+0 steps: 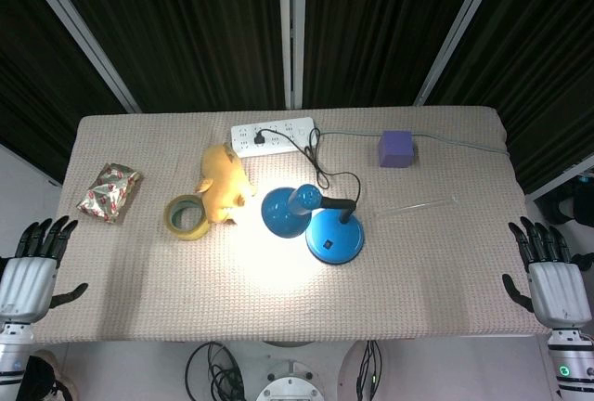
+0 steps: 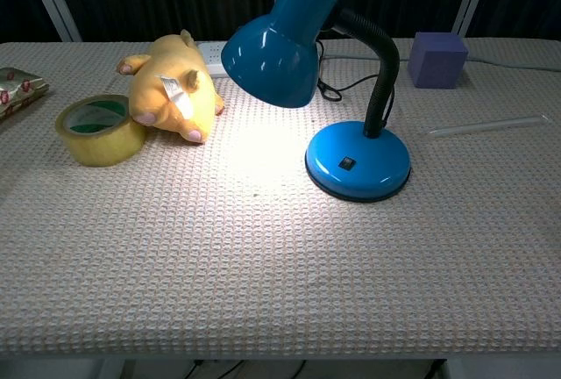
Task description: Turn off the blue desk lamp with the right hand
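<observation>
Blue lamp (image 1: 320,220) lit on the table (image 1: 445,271), tape roll (image 1: 188,216) beside yellow plush toy (image 1: 223,185), left hand (image 1: 32,266) and right hand (image 1: 552,276) empty, fingers spread, at the table's sides.

Chest view's left edge crops the foil packet (image 2: 17,89); neither robot hand shows there

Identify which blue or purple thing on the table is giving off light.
The blue desk lamp: its shade casts a bright pool on the cloth beneath. The purple cube behind it is only a plain, unlit block.
</observation>
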`<move>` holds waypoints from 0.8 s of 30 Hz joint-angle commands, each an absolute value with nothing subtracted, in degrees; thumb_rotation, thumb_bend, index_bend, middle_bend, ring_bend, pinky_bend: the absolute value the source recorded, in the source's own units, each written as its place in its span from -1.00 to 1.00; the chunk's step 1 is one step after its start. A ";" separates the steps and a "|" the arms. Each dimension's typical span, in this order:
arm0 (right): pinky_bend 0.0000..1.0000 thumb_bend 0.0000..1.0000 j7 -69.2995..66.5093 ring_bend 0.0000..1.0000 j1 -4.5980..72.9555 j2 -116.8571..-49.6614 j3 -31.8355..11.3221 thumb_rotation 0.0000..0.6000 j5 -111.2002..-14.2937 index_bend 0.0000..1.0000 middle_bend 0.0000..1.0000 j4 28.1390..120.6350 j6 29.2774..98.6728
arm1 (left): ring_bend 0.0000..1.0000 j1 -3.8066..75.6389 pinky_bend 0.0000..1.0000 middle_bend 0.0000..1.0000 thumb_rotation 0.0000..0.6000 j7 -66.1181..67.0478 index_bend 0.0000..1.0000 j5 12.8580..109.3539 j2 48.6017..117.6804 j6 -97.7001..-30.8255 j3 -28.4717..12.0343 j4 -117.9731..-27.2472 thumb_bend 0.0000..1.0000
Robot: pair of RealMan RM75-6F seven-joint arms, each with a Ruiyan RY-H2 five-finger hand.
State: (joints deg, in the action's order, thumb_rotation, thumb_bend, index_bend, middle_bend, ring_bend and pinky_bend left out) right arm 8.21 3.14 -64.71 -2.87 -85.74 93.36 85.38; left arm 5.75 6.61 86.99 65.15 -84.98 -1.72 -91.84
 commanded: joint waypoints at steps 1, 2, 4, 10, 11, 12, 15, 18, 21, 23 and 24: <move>-1.00 -0.45 8.07 -1.00 3.11 -64.57 -2.87 1.00 -85.75 -1.00 -1.00 93.34 85.43 | -1.00 5.70 -1.00 -0.95 1.00 6.66 -0.88 87.17 65.32 -85.16 -1.66 -91.72 -0.80; -1.00 -0.45 7.96 -1.00 3.08 -64.48 -2.86 1.00 -85.84 -1.00 -1.00 93.37 85.48 | -1.00 5.72 -1.00 -0.95 1.00 6.79 -0.88 87.29 65.33 -85.20 -1.65 -91.79 -0.80; -1.00 -0.45 7.79 -1.00 3.04 -64.42 -2.77 1.00 -86.04 -1.00 -1.00 93.38 85.56 | -1.00 5.81 -1.00 -0.95 1.00 7.05 -0.88 87.46 65.29 -85.21 -1.65 -92.03 -0.80; -1.00 -0.45 7.62 -1.00 3.41 -64.57 -2.41 1.00 -87.56 -1.00 -1.00 93.21 85.50 | -1.00 6.24 -1.00 -0.95 1.00 8.04 -0.88 87.58 64.55 -84.81 -1.80 -93.20 -0.80; -1.00 -0.45 7.88 -1.00 3.61 -64.71 -2.53 1.00 -87.89 -1.00 -0.99 93.04 85.58 | -1.00 6.29 -1.00 -0.95 1.00 8.06 -0.88 87.49 64.40 -84.79 -1.89 -93.30 -0.80; -0.93 -0.45 8.29 -0.94 3.78 -64.82 -2.63 1.00 -88.02 -1.00 -0.91 92.98 85.54 | -1.00 6.32 -1.00 -0.95 1.00 7.99 -0.88 87.41 64.35 -84.77 -1.95 -93.32 -0.80; -0.09 -0.45 9.49 -0.19 4.73 -64.99 -2.73 1.00 -88.71 -1.00 -0.15 93.75 84.62 | -1.00 6.40 -1.00 -0.95 1.00 7.48 -0.88 87.16 64.51 -84.44 -1.93 -93.07 -0.80; 0.55 -0.45 10.36 0.54 6.29 -64.79 -2.41 1.00 -90.43 -1.00 0.63 95.36 82.81 | -1.00 6.45 -1.00 -0.95 1.00 6.99 -0.88 87.11 65.02 -84.25 -1.85 -92.37 -0.80; 0.80 -0.45 12.66 0.82 8.08 -66.09 -2.81 1.00 -92.32 -1.00 0.94 96.20 81.81 | -1.00 6.47 -1.00 -0.95 1.00 6.55 -0.88 87.09 65.56 -84.09 -1.72 -91.72 -0.80; 0.85 -0.45 13.87 0.88 9.64 -67.26 -2.88 1.00 -93.17 -1.00 1.00 97.14 80.01 | -1.00 6.45 -1.00 -0.95 1.00 6.68 -0.88 87.24 65.71 -84.03 -1.53 -91.55 -0.80; 0.86 -0.45 14.47 0.89 10.38 -67.82 -2.88 1.00 -93.48 -1.00 1.00 97.52 79.06 | -1.00 6.41 -1.00 -0.95 1.00 6.74 -0.88 87.34 65.72 -84.12 -1.47 -91.56 -0.80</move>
State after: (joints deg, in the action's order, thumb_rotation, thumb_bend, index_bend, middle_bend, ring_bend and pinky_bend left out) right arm 13.27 9.20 -66.72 -2.77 -92.57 96.60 80.57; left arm 6.42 6.71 87.31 65.70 -84.10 -1.50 -91.57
